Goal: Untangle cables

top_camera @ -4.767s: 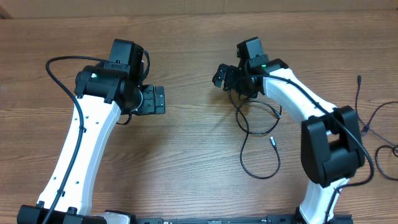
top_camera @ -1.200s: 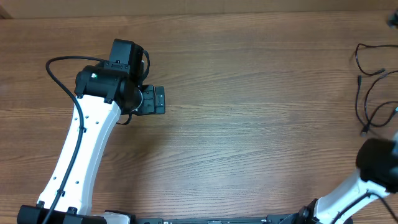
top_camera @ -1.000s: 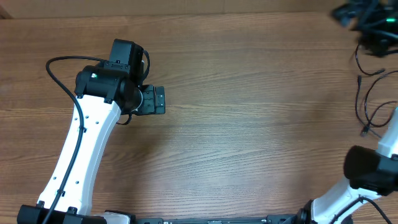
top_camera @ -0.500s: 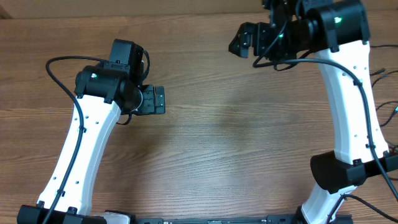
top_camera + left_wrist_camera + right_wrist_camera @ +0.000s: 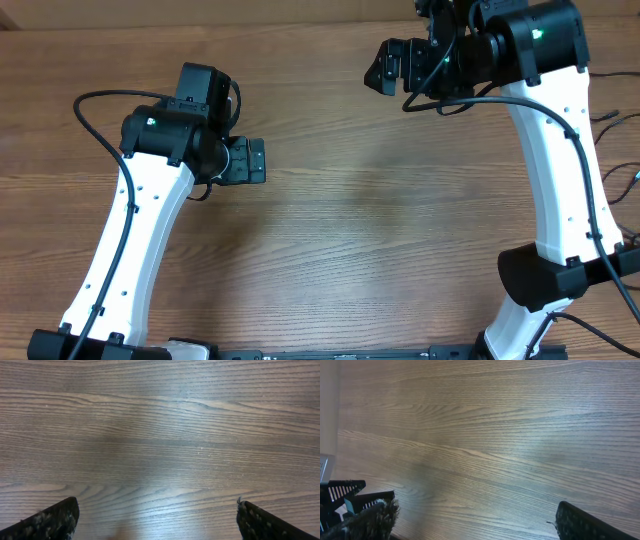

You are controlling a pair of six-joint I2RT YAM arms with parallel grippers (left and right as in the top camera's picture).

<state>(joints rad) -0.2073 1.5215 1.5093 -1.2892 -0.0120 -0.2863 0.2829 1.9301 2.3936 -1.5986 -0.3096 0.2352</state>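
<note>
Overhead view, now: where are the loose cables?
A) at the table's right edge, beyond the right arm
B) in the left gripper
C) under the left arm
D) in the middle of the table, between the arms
A: the cables show only as thin black strands at the right edge of the table, partly hidden by the right arm.

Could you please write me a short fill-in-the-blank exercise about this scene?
1. The left gripper and the right gripper both stand ___, holding nothing.
2. The thin black cables lie at the ___ edge of the brown wooden table.
3. The gripper farther from the cables is the ___ one.
Missing words: open; right; left.
</note>
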